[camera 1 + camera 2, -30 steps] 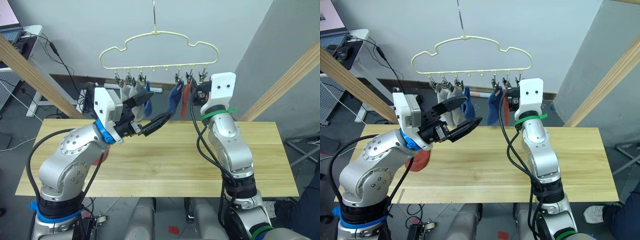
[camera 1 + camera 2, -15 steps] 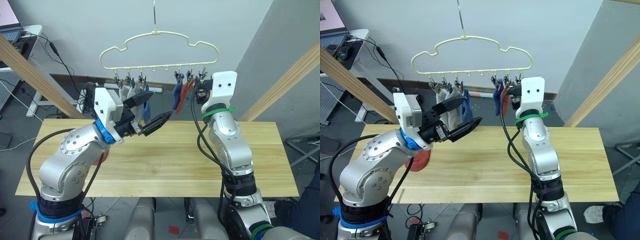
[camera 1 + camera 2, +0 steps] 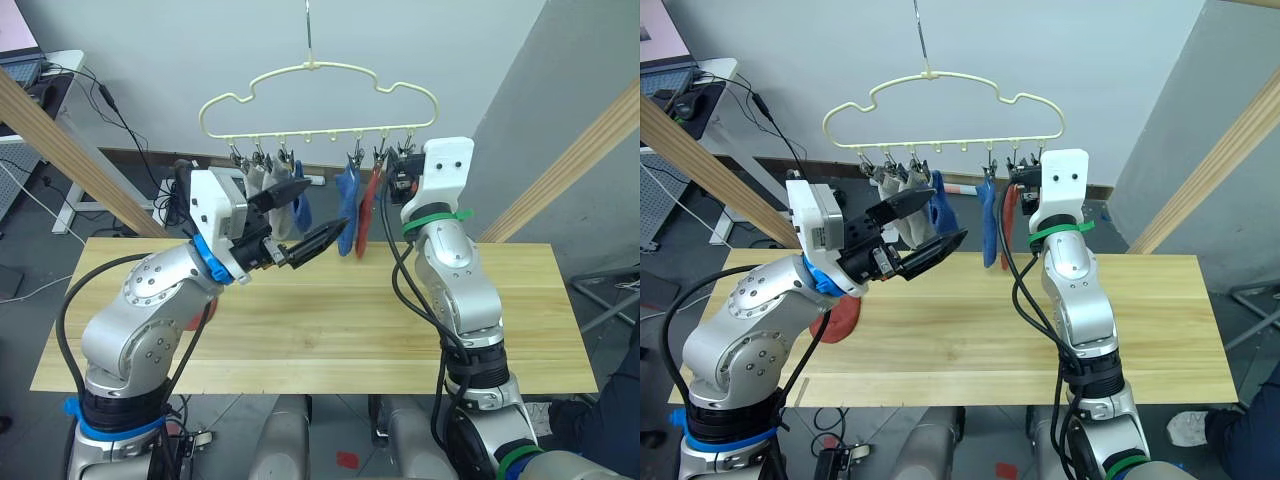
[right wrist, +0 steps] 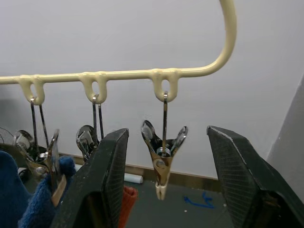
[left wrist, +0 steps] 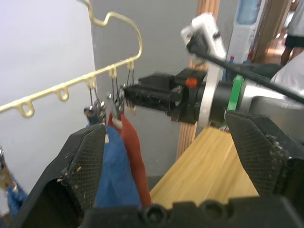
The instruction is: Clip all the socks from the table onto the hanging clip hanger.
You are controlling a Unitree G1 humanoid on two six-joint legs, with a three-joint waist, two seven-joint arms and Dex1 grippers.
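Now hanging straight from clip hanger (image 3: 318, 100), blue and rust-red socks (image 3: 358, 210) just released; fingers spread on both left gripper (image 3: 305, 215) and right gripper (image 4: 164, 185), last clip (image 4: 163, 156) empty.

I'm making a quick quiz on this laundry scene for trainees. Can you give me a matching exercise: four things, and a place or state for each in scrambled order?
Things:
1. grey socks
2. red sock
3. last clip at the hanger's right end
4. left gripper

Places or states:
A. holds nothing
B. open, above the table
C. clipped at the hanger's left end
D. clipped beside a blue sock, right half of the hanger

Pairs: 1-C, 2-D, 3-A, 4-B
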